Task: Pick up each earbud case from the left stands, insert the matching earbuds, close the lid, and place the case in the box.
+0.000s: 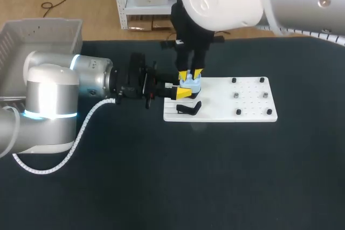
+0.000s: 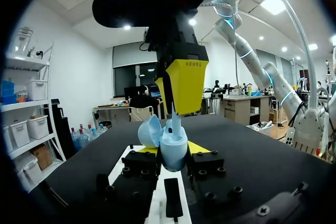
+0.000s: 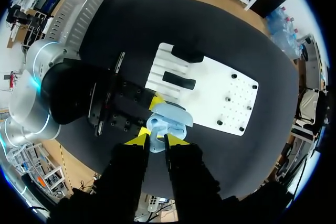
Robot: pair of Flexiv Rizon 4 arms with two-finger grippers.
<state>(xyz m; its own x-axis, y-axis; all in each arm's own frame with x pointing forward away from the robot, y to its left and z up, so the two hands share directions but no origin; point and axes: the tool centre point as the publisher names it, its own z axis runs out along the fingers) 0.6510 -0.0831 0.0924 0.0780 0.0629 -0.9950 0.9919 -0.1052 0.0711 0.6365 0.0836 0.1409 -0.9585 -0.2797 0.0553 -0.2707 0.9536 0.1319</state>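
My left gripper clamps the open earbud case by its sides over the white board. Right gripper pinches an earbud at the case's mouth. Probably light and slick with a fragile hinge, so I hold the body, never the lid.

Head cam overhead; wrist cams close, prob. sharing blue case.

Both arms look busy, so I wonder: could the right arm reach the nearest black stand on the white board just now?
Probably yes: the black stand lies uncovered on the white board, close beside the right gripper. But it seems to hold an earbud over the blue case.
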